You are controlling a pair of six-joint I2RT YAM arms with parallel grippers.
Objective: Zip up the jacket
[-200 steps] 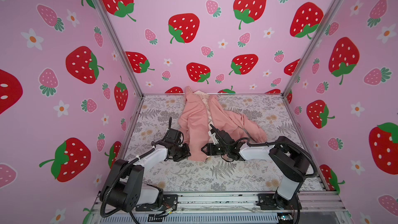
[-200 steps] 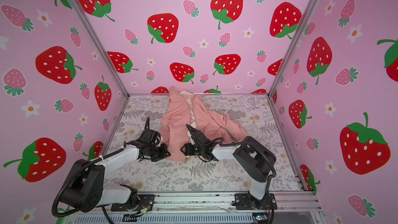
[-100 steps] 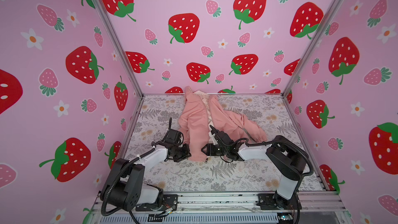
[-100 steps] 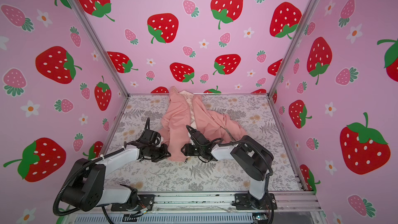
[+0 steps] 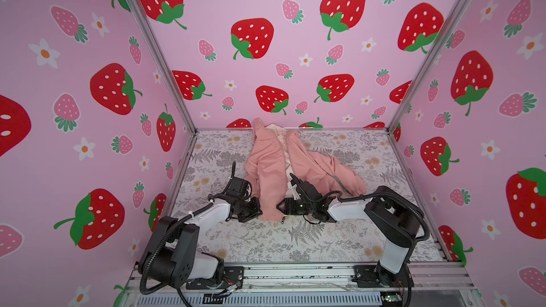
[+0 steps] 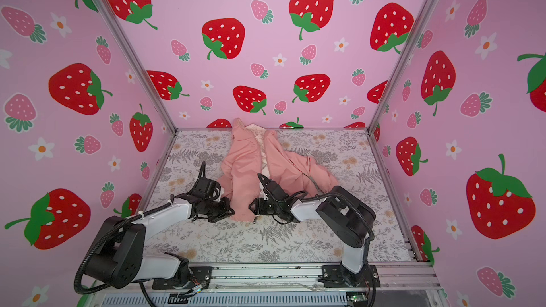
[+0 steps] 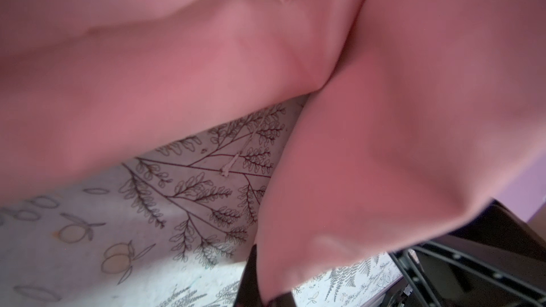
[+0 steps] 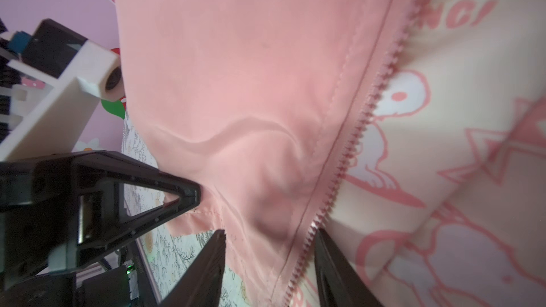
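The jacket (image 5: 271, 172) lies front-up on the floral table cover (image 5: 266, 246), its hood toward the back wall. The front is unzipped and shows the cream lining (image 8: 472, 172).

The left gripper (image 5: 257, 212) sits at the near hem of the panel on the left. Its jaws are closed tight on a pinch of pink cloth, and wrinkles run out from its tip (image 8: 192, 196) in the right wrist view.

The right gripper (image 5: 279, 205) faces it from the other side of that panel. Its jaws stand about half apart, straddling the bottom corner. The zipper teeth (image 8: 363, 119) run down between the two fingers (image 8: 212, 261), which are not clamped on the cloth.
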